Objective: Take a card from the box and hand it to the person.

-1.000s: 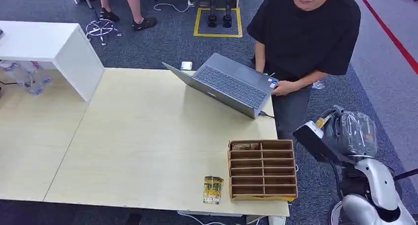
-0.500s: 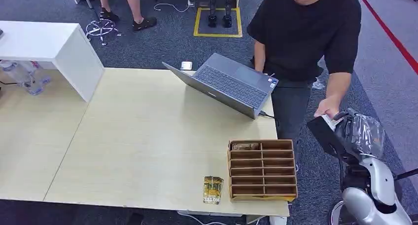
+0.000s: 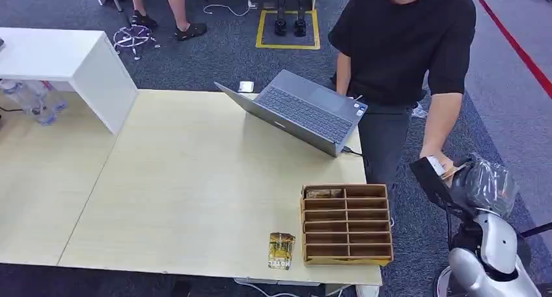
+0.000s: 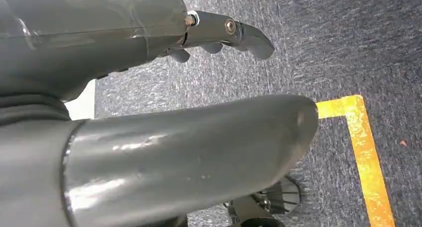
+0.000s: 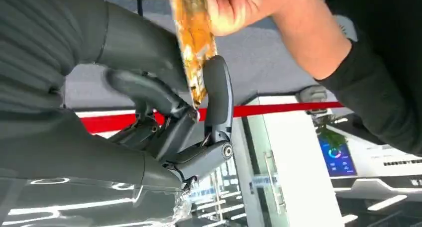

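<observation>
The task is judged to be at its last step: the card [image 5: 193, 43] is raised off to the right of the counter [image 3: 195, 180] and is being handed over. In the right wrist view the card, a yellow-orange printed strip, is seen pinched between the dark fingers [image 5: 219, 97] and thumb of the right hand [image 5: 184, 112], while its other end is taken by the person's hand [image 5: 239, 8]. In the head view the same meeting is placed beside the counter's right edge, where the person [image 3: 403, 43] in a black shirt reaches down to the raised right hand [image 3: 449, 176]. What is left, as a judgement, is the release of the card by the robot's fingers. The left hand [image 4: 219, 35] is seen in its wrist view above grey carpet, with nothing held and the fingers apart. The box [image 3: 346, 224], a wooden tray of many slots, stands near the counter's front right corner; a stack of cards [image 3: 323, 193] lies in one far-left compartment, and the other slots appear bare. A loose packet [image 3: 281, 250] lies just beside the box, and an open laptop [image 3: 296, 111] stands well apart from it.
</observation>
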`<state>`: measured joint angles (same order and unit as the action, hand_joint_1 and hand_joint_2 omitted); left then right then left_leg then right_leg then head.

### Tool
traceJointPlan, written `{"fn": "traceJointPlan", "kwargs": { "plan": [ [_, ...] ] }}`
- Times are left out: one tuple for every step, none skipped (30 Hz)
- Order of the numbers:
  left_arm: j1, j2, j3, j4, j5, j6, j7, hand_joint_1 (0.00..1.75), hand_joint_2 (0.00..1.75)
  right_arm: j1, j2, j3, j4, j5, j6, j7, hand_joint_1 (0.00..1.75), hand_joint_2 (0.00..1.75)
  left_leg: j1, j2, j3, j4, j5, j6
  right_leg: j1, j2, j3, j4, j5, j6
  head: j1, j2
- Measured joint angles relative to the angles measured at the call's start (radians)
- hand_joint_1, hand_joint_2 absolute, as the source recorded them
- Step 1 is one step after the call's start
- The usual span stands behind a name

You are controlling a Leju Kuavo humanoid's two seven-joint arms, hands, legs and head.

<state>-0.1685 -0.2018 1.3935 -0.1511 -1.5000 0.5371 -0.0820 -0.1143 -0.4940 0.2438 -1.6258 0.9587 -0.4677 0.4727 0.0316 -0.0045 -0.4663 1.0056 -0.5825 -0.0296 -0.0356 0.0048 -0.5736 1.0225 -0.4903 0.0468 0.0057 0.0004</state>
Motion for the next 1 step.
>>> {"fn": "traceJointPlan", "kwargs": {
  "plan": [
    [0.000,0.000,0.000,0.000,0.000,0.000,0.000,0.00,0.00,0.003,0.000,-0.001,0.003,0.016,0.002,0.004,0.00,1.75,0.000,0.000,0.000,0.000,0.000,0.000,0.000,0.000,0.000,0.000,0.000,0.000,0.000,0.000]
  ]
}}
